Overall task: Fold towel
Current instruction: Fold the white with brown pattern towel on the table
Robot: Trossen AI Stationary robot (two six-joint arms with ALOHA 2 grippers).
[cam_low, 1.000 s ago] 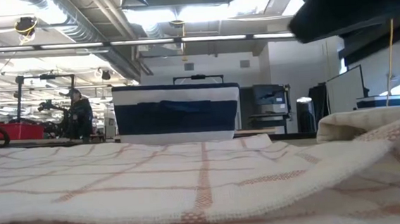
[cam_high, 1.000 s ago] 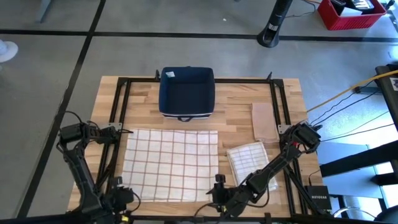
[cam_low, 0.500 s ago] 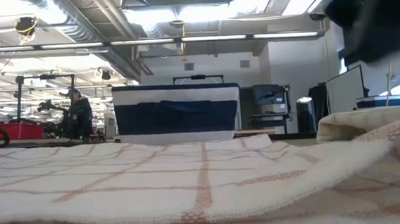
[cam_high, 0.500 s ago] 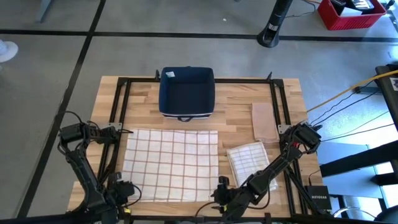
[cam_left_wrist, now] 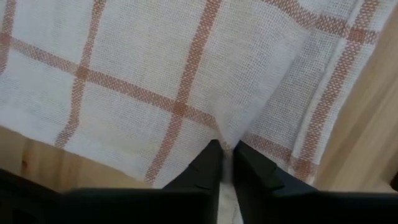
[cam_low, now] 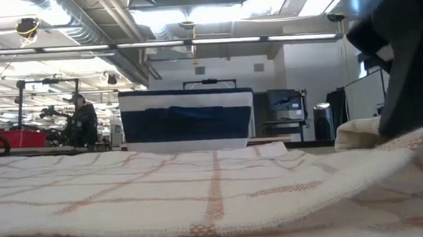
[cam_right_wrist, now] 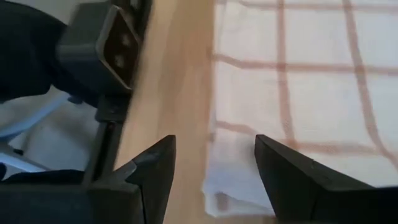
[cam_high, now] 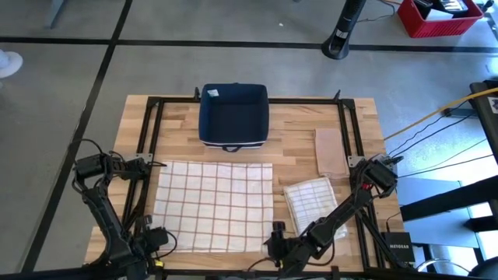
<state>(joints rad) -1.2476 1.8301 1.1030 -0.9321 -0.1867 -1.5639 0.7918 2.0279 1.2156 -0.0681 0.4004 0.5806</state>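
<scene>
A white towel (cam_high: 214,204) with red-brown checks lies spread flat on the wooden table (cam_high: 296,128). My left gripper (cam_high: 161,238) stands at its near left corner, shut on the cloth, which the left wrist view shows as the towel's edge (cam_left_wrist: 186,93). My right gripper (cam_right_wrist: 214,168) is open just above the near right corner (cam_right_wrist: 233,186), one finger over the bare wood and one over the cloth. In the high view that gripper (cam_high: 274,236) sits at the table's near edge. I cannot tell whether its fingers touch the towel. My left gripper pinches the towel's near edge, close to the left corner, between its two fingers. A small ridge of cloth (cam_left_wrist: 225,144) is gathered up between the fingers. They come from above, pointing steeply down. The rest of the towel lies flat on the table.
A dark blue bin (cam_high: 233,115) stands at the table's far middle. A second checked towel, folded (cam_high: 309,199), lies right of the spread one, with a flat brown piece (cam_high: 331,151) beyond it. A black frame (cam_high: 152,132) runs round the table.
My left gripper has sunk a little onto the towel's near left corner. My right gripper has come down toward the near right corner; in the low view its dark arm has dropped into the picture's right side. The towel has stayed flat.
</scene>
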